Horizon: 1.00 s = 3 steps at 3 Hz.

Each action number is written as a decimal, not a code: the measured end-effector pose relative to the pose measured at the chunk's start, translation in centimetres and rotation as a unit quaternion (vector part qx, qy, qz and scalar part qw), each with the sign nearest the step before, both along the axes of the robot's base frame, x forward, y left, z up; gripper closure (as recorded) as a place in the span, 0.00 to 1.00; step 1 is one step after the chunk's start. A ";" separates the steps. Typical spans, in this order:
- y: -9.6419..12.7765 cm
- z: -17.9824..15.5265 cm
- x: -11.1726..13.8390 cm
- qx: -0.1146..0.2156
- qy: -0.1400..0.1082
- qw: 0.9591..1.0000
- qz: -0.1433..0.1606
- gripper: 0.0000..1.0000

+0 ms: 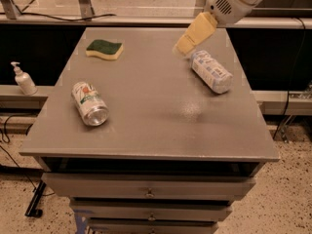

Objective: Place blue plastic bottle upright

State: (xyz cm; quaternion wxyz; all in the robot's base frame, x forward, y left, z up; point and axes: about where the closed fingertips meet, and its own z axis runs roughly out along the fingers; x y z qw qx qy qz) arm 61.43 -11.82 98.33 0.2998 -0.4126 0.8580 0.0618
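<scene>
Blue plastic bottle (211, 71) lying on its side, right-rear part of the grey table (156, 130), one end pointing back-left, other toward the right edge. Gripper (184, 44) right at that back-left end, coming in from upper right on the white arm (229, 1); contact w/ bottle, can't tell. Open or closed, can't tell either. Further out: soda can (90, 104) on its side, left-front, well apart from bottle. Green-yellow sponge (104, 49) back-left. Off the table, white pump dispenser (23, 79) upright on left ledge.
</scene>
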 end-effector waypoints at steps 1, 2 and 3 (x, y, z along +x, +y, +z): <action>2.1 -2.5 3.8 -0.019 0.022 0.999 -0.029 0.00; 3.0 -6.0 6.8 -0.044 0.050 0.996 -0.054 0.00; 1.5 -9.9 8.6 -0.064 0.077 0.992 -0.077 0.00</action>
